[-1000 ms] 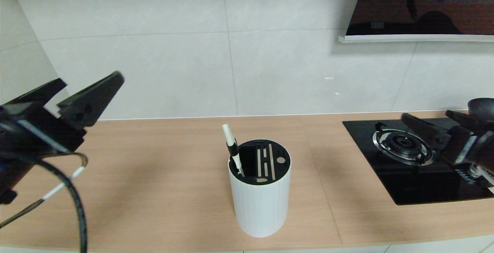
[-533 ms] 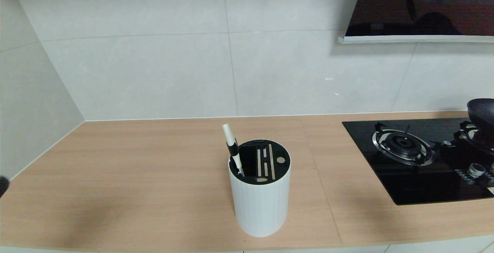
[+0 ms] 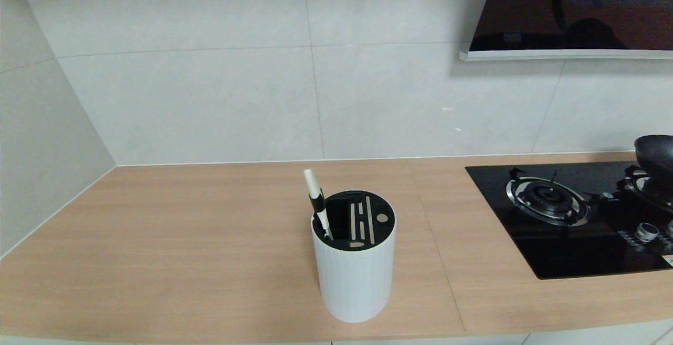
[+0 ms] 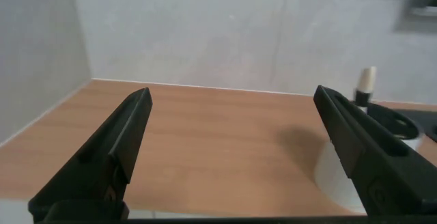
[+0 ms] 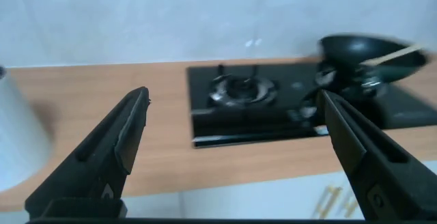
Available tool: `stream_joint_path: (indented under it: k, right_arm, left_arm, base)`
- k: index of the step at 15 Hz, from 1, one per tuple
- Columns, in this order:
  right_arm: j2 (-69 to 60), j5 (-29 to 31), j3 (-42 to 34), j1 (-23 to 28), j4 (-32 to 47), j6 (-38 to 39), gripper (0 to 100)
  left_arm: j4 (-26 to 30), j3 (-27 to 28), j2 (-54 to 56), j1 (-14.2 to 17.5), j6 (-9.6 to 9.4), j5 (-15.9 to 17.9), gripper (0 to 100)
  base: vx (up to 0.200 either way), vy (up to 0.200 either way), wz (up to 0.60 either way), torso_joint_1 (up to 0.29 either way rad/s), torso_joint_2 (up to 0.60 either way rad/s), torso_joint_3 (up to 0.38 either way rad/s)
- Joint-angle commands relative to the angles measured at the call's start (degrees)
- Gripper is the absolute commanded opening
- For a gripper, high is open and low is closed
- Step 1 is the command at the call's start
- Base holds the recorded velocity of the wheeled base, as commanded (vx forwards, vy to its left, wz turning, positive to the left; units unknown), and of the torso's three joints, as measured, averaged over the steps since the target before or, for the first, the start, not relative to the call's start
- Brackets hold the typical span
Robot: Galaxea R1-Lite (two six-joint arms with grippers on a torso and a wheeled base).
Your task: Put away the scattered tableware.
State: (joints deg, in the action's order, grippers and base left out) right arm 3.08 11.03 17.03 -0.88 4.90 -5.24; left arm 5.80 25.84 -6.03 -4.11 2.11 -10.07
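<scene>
Tiled wall point(image 3: 210, 98) across the far side, and a long wooden counter point(image 3: 184, 240) running left to right in front of it. Dark range hood point(image 3: 573, 13) top right, w/ a black gas hob point(image 3: 568, 240) set into the counter below it. A black pan point(image 3: 654, 150) sits on the far-right burner.

The white ribbed holder point(image 3: 353, 276) w/ a black slotted top stands upright around the middle of the counter, close to the near edge and well left of the hob. One utensil point(image 3: 314, 190) is parked in it, white handle w/ a black band. It's in the big opening on the left side of the top, tilted a bit to the left.

Left gripper point(image 4: 232, 98): jaws spread wide, nothing btwn them. It hangs over the counter, and the holder and the handle tip show past one finger. Right gripper point(image 5: 233, 100): same deal, wide apart, empty, w/ the hob and pan beyond it.
</scene>
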Motion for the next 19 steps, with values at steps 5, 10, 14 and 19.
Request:
stream_joint_path:
  k: [5,10,14,19]
  right_arm:
    - [-3.1,-6.3,-14.0,1.0,-8.9,0.4,100]
    - [-3.1,-11.6,-16.7,0.9,-3.7,0.9,100]
    - [-3.1,-11.6,-16.9,0.9,-5.0,4.3,100]
    - [-3.1,-11.7,-16.9,0.9,-5.1,4.5,100]
  left_arm:
    - [-12.0,-22.9,6.0,4.2,-5.71,4.6,100]
    - [-6.0,-25.8,6.0,4.2,-4.13,7.4,100]
    - [-5.6,-25.8,6.0,4.2,-2.64,7.7,100]
    - [-5.7,-25.8,6.0,4.2,-1.76,7.7,100]
  base:
    - [0.000,0.000,0.00,0.000,0.00,0.000]
    - [0.000,0.000,0.00,0.000,0.00,0.000]
    - [0.000,0.000,0.00,0.000,0.00,0.000]
    - [0.000,0.000,0.00,0.000,0.00,0.000]
